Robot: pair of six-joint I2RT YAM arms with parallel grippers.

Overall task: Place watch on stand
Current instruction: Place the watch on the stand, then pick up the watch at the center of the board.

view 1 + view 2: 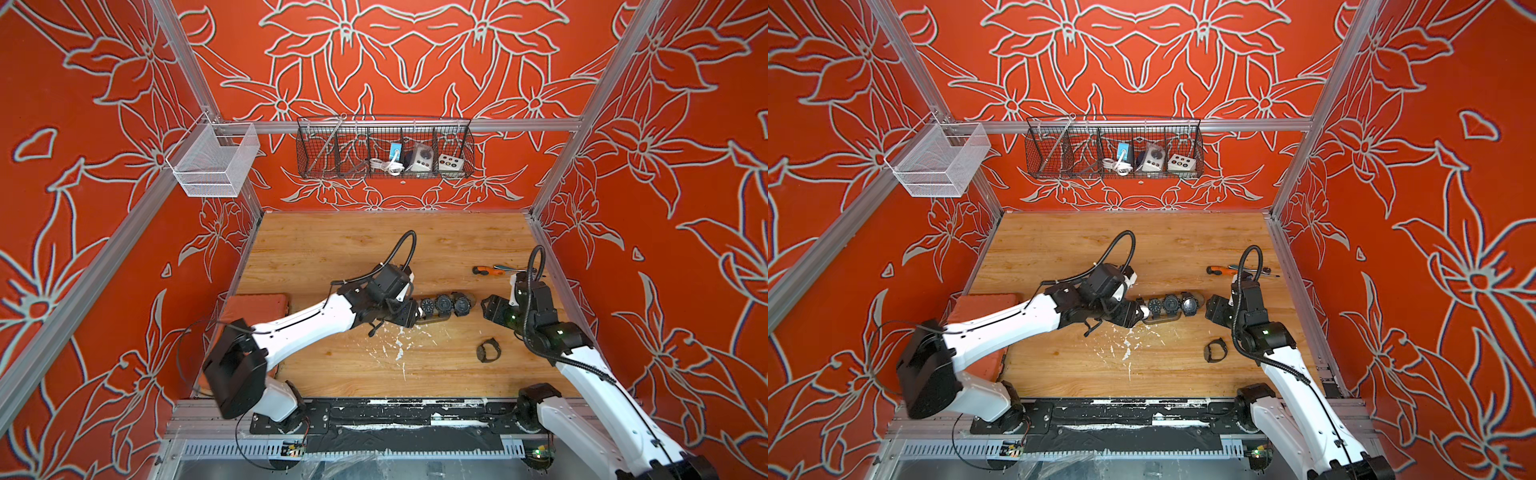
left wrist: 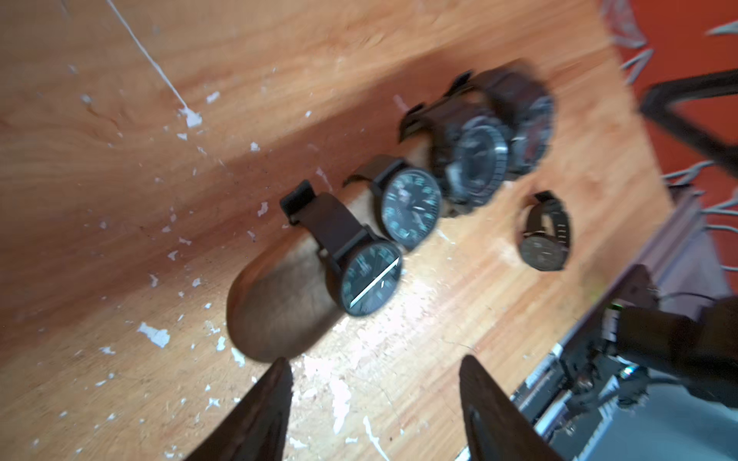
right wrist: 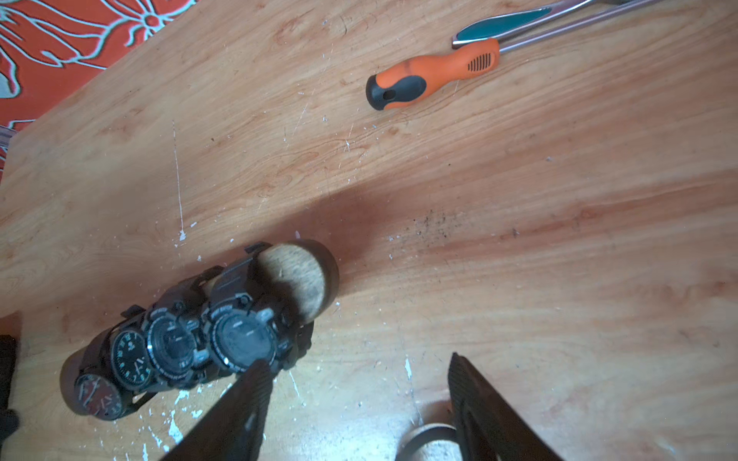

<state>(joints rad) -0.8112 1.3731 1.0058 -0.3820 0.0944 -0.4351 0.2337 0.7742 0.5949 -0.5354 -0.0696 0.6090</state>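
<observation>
The stand (image 1: 434, 320) is a light wooden bar across mid-table, its rounded ends showing in the wrist views (image 2: 275, 315) (image 3: 299, 279). Several dark watches (image 2: 371, 275) are strapped side by side on it. One more watch (image 1: 488, 351) (image 1: 1215, 350) (image 2: 545, 235), dark with its band looped, lies loose on the table nearer the front right. My left gripper (image 1: 409, 313) (image 2: 374, 359) is open and empty just off the bar's left end. My right gripper (image 1: 488, 309) (image 3: 357, 359) is open and empty off the bar's right end, one finger (image 3: 255, 383) beside the outermost watch.
An orange-handled screwdriver (image 1: 490, 271) (image 3: 431, 76) and a thin metal tool (image 3: 503, 24) lie behind the right arm. An orange case (image 1: 257, 305) sits at the table's left edge. A wire basket (image 1: 384, 147) and a white mesh basket (image 1: 216, 160) hang on the rails.
</observation>
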